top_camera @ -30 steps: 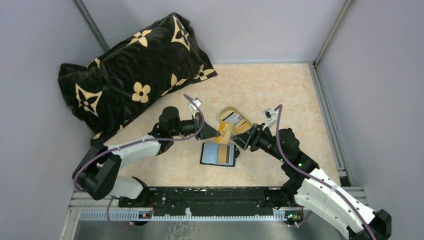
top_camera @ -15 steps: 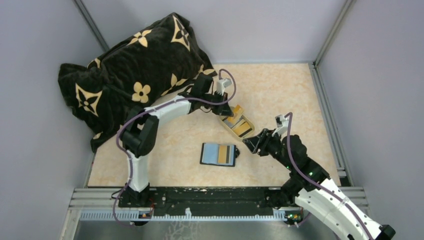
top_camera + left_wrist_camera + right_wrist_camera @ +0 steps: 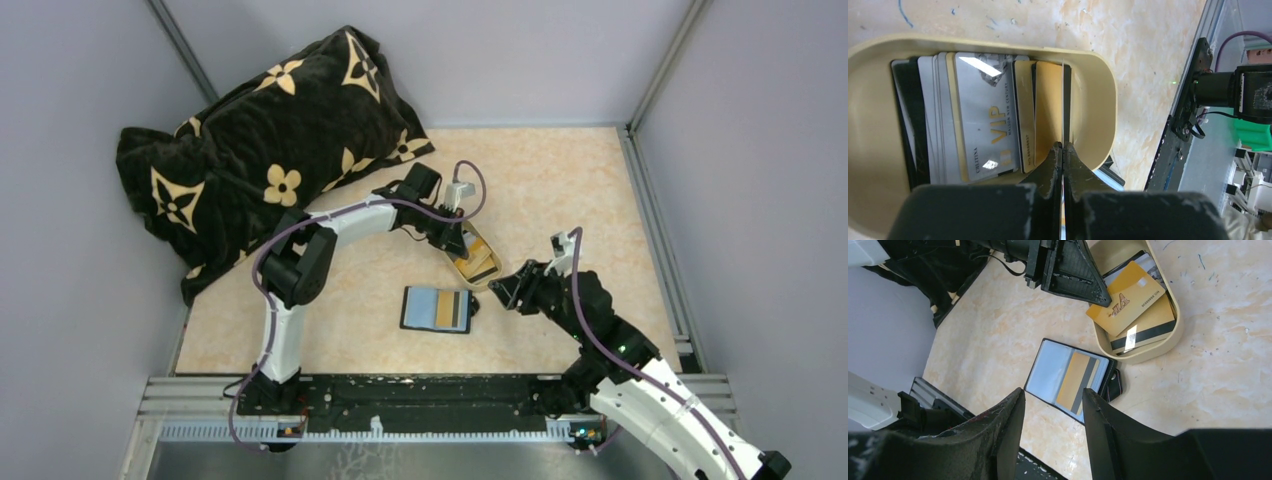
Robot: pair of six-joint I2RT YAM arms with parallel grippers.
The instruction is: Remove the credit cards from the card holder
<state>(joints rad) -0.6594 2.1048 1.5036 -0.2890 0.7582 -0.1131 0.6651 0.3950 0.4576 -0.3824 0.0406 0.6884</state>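
The card holder [image 3: 437,309] lies open and flat on the worktop [image 3: 560,190], just below the centre of the top view. Its grey-blue inner panel faces up, and one orange-yellow card with a dark stripe [image 3: 1077,382] sits in its right-hand pocket.

Just above and to the right of it stands a cream oval tray [image 3: 1175,320], with the holder's black tab close to its rim. Several credit cards lie overlapping in the tray, among them a silvery VIP card [image 3: 983,120] and a gold striped card [image 3: 1143,330].

The left pincer [image 3: 462,243] reaches down into the tray with its fingers pressed fully together. In the left wrist view a thin edge runs straight out from the fingertips. In the right wrist view the tip meets the corner of an orange VIP card [image 3: 1125,297] that lies slanted over the others. It seems to be pinching that card, though the contact itself is hard to make out.

The right pincer [image 3: 1053,391] hangs above the worktop to the right of the holder in the top view. Its jaws stand about half open and hold nothing.

A black flowered pillow [image 3: 260,150] fills the upper left of the top view, well apart from the tray.
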